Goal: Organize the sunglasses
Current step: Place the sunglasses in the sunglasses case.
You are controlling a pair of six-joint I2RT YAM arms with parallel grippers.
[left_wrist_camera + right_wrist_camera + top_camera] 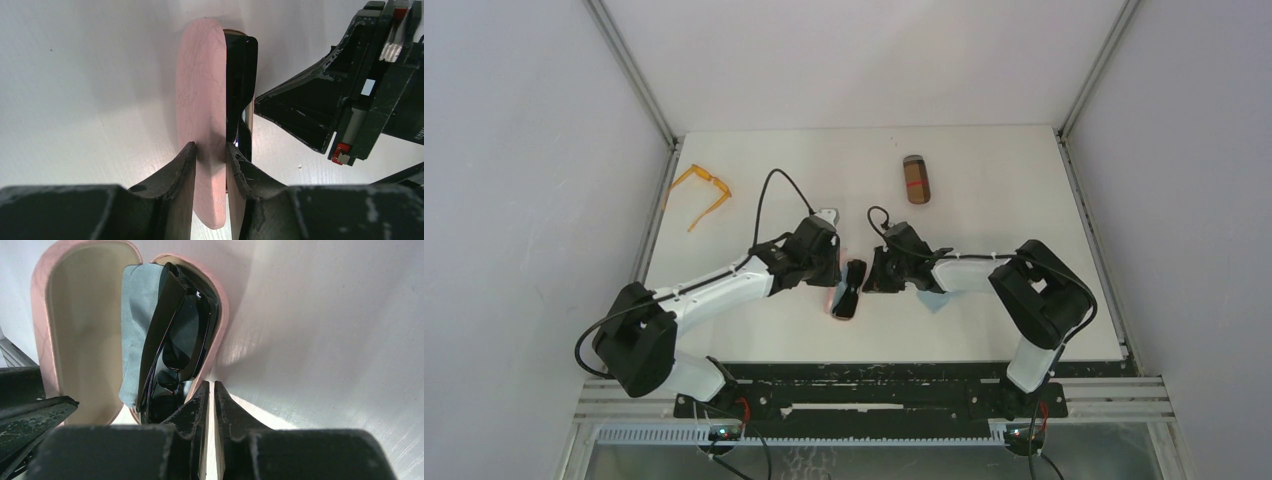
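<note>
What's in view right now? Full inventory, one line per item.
orange sunglasses: 1, translucent orange, unfolded, far left of the table
black sunglasses: 1, black with dark lenses, folded inside the pink case
pink case: 1, pink with cream lining, open, mid-table between the tools
cloth in case: 1, light blue, tucked beside the black sunglasses
cloth on table: 1, light blue, just right of the pink case
brown case: 1, brown, far side, right of centre
table: 1, white
left tool: 1, black, shut on the pink case's lid
right tool: 1, black, shut, tips at the case base's rim
</note>
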